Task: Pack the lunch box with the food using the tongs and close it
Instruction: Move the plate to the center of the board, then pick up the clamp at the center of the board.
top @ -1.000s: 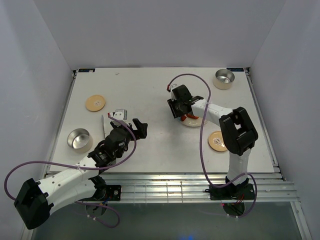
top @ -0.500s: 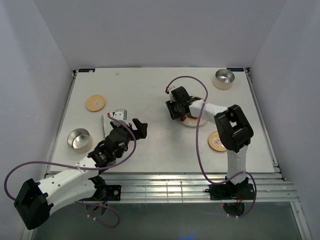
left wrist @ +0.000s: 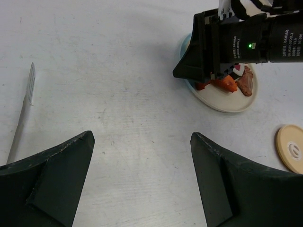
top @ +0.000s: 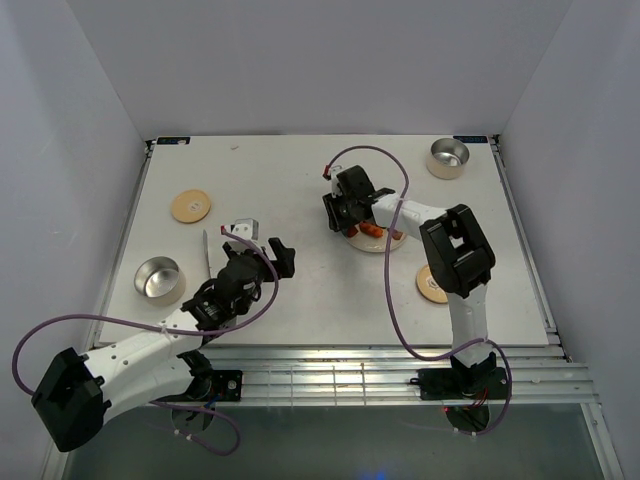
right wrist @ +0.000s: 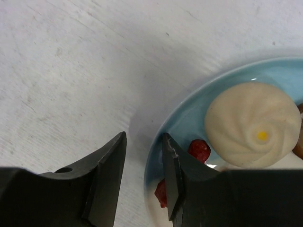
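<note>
The blue-and-white plate [top: 380, 243] [right wrist: 189, 118] carries the food: a pale bun [right wrist: 253, 125], red pieces [right wrist: 199, 150] and an orange-red piece [left wrist: 220, 84] beside a brown one [left wrist: 246, 81]. My right gripper [top: 345, 218] [right wrist: 144, 135] stands partly open astride the plate's left rim, one finger inside and one outside, with a gap showing on the outer side. The tongs [top: 205, 248] [left wrist: 21, 120] lie flat on the table, left of my left gripper [top: 262, 252] [left wrist: 142, 137], which hangs wide open over bare table. Two round steel lunch box tins [top: 158, 278] [top: 448, 157] sit uncovered.
Two round wooden lids lie flat, one at the back left [top: 190, 205] and one near the right arm's elbow [top: 432, 283] [left wrist: 291, 147]. White walls enclose the table on three sides. The right arm's purple cable loops above the plate.
My right gripper has moved left and slightly back along the plate's rim, and the plate seems to have shifted a little left with it. The left arm has hardly moved.
</note>
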### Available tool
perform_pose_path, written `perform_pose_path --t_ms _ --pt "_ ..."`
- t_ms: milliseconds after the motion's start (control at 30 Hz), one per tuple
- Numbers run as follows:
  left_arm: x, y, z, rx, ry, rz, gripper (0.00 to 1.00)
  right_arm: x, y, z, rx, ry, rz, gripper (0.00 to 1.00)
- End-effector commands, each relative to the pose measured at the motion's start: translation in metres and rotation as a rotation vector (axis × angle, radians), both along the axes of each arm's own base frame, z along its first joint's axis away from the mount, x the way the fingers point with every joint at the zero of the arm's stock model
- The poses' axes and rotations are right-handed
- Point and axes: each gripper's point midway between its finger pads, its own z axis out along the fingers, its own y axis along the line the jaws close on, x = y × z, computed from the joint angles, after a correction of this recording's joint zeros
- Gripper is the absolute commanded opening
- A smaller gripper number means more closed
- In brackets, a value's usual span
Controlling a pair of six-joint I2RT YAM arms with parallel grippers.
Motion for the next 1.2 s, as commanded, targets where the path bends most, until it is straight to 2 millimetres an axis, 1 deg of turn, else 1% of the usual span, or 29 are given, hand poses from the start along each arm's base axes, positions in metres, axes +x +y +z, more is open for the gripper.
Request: perform_pose_path --t_ms 0,67,100,133,200,233,267,300,333,367,400,433,467,500,533,567,633,667,733,767,800,833,867,900,933,1000,1067,1133,1167 --pt "0.006 0.006 -0.004 0.038 0.003 0.045 0.93 0.004 0.032 0.018 0.081 -0.012 0.058 0.42" --pt "0.01 0.011 -0.008 0.055 0.001 0.083 0.95 0.008 0.031 0.031 0.072 -0.033 0.061 0.42" --pt "0.012 0.012 -0.017 0.087 0.018 0.093 0.95 0.009 0.029 0.037 0.066 -0.044 0.06 0.42" --pt "0.015 0.013 -0.019 0.111 0.02 0.1 0.95 0.011 0.026 0.054 0.067 -0.079 0.065 0.42" --pt "0.019 0.011 -0.017 0.153 0.056 0.114 0.94 0.009 0.018 0.071 0.069 -0.095 0.063 0.42" --pt "0.021 0.009 -0.023 0.163 0.093 0.127 0.94 0.008 0.014 0.096 0.09 -0.136 0.062 0.43" --pt "0.022 0.01 -0.021 0.188 0.129 0.137 0.94 0.005 0.01 0.106 0.094 -0.152 0.062 0.43" --pt "0.022 0.008 -0.021 0.187 0.15 0.135 0.94 -0.004 0.005 0.105 0.09 -0.144 0.065 0.44" --pt "0.022 0.005 -0.024 0.19 0.175 0.119 0.95 -0.013 0.004 0.129 0.126 -0.173 0.081 0.45" --pt "0.023 -0.001 -0.022 0.179 0.21 0.072 0.95 -0.021 0.003 0.136 0.151 -0.172 0.084 0.46" --pt "0.023 -0.001 -0.023 0.182 0.237 0.056 0.95 -0.035 -0.001 0.129 0.158 -0.145 0.089 0.5" --pt "0.024 0.001 -0.024 0.184 0.268 0.052 0.95 -0.051 0.001 0.155 0.218 -0.172 0.124 0.53" --pt "0.022 0.015 -0.036 0.209 0.344 0.095 0.95 -0.066 0.005 0.162 0.25 -0.181 0.155 0.56" --pt "0.027 0.018 -0.03 0.201 0.353 0.112 0.96 -0.086 0.002 0.148 0.259 -0.148 0.167 0.62" --pt "0.027 0.021 -0.031 0.208 0.368 0.116 0.97 -0.099 0.003 0.177 0.327 -0.21 0.194 0.64" --pt "0.031 0.031 -0.034 0.224 0.385 0.124 0.98 -0.112 0.004 0.183 0.35 -0.219 0.213 0.66" --pt "0.035 0.033 -0.034 0.219 0.412 0.094 0.98 -0.137 -0.002 0.191 0.416 -0.233 0.217 0.7" --pt "0.035 0.052 -0.044 0.231 0.482 0.149 0.98 -0.15 0.001 0.194 0.447 -0.233 0.24 0.7" --pt "0.04 0.062 -0.034 0.227 0.502 0.19 0.98 -0.179 0.003 0.199 0.532 -0.235 0.31 0.78" --pt "0.037 0.073 -0.036 0.236 0.533 0.214 0.98 -0.191 0.004 0.197 0.549 -0.229 0.337 0.86" --pt "0.036 0.076 -0.034 0.251 0.539 0.209 0.98 -0.197 0.003 0.196 0.557 -0.233 0.344 0.89" --pt "0.036 0.076 -0.032 0.256 0.547 0.19 0.98 -0.203 -0.002 0.202 0.573 -0.265 0.348 0.91" --pt "0.032 0.088 -0.036 0.277 0.587 0.211 0.98 -0.207 -0.007 0.188 0.562 -0.261 0.336 0.93" --pt "0.029 0.095 -0.043 0.299 0.622 0.22 0.98 -0.203 -0.012 0.185 0.549 -0.28 0.301 0.94" --pt "0.028 0.108 -0.048 0.298 0.66 0.247 0.98 -0.205 -0.017 0.19 0.56 -0.298 0.29 0.94" --pt "0.016 0.12 -0.059 0.308 0.723 0.249 0.98 -0.21 -0.019 0.192 0.572 -0.305 0.293 0.96" --pt "0.007 0.126 -0.063 0.291 0.742 0.249 0.98 -0.218 -0.019 0.202 0.607 -0.316 0.325 0.98" --pt "0.004 0.125 -0.059 0.269 0.718 0.249 0.98 -0.223 -0.019 0.205 0.622 -0.319 0.344 0.98" --pt "0.002 0.128 -0.063 0.266 0.728 0.255 0.98 -0.223 -0.019 0.203 0.619 -0.317 0.346 0.98"
